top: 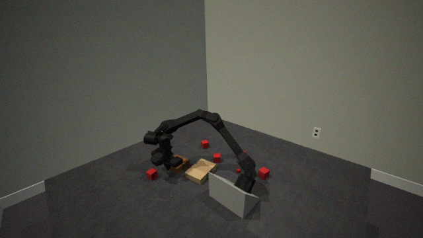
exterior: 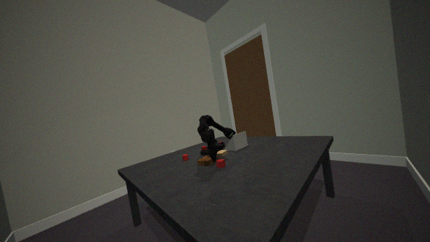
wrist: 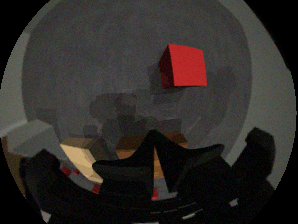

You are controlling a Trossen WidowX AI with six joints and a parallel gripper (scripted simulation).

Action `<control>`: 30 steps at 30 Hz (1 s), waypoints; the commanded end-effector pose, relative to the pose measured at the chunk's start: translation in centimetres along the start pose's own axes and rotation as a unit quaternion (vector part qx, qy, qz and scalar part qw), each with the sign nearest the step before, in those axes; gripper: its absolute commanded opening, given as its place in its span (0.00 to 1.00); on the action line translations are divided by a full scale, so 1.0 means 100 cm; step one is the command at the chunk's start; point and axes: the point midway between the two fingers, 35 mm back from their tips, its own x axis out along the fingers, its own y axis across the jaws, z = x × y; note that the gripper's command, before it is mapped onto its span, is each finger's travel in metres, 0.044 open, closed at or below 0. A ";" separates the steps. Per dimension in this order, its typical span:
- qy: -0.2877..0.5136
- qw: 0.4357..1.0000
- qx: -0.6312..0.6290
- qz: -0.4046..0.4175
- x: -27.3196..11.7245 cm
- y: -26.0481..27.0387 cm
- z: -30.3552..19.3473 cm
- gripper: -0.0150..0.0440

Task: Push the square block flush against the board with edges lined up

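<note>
The square block (top: 182, 164) is dark brown and lies on the dark table top, left of the light tan board (top: 200, 170). A narrow gap shows between them. My gripper (top: 172, 162) is shut and empty, down at table height against the block's left side, partly covering it. In the exterior view the block (exterior: 205, 160) lies in front of the board (exterior: 222, 153), with my gripper (exterior: 209, 155) low over it. In the wrist view my shut fingers point at the table, with the tan board (wrist: 79, 160) at lower left.
Several small red cubes lie around: one just left of the gripper (top: 151, 174), one behind the board (top: 217, 157), one farther back (top: 205, 143), one at the right (top: 263, 172). A grey wedge (top: 231, 195) stands by the arm's base (top: 246, 182).
</note>
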 end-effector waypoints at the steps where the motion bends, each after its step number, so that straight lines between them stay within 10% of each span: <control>1: 0.003 1.000 -0.002 0.008 0.006 0.002 -0.009 0.25; 30: 0.002 1.000 -0.001 0.007 0.006 0.000 0.032 0.25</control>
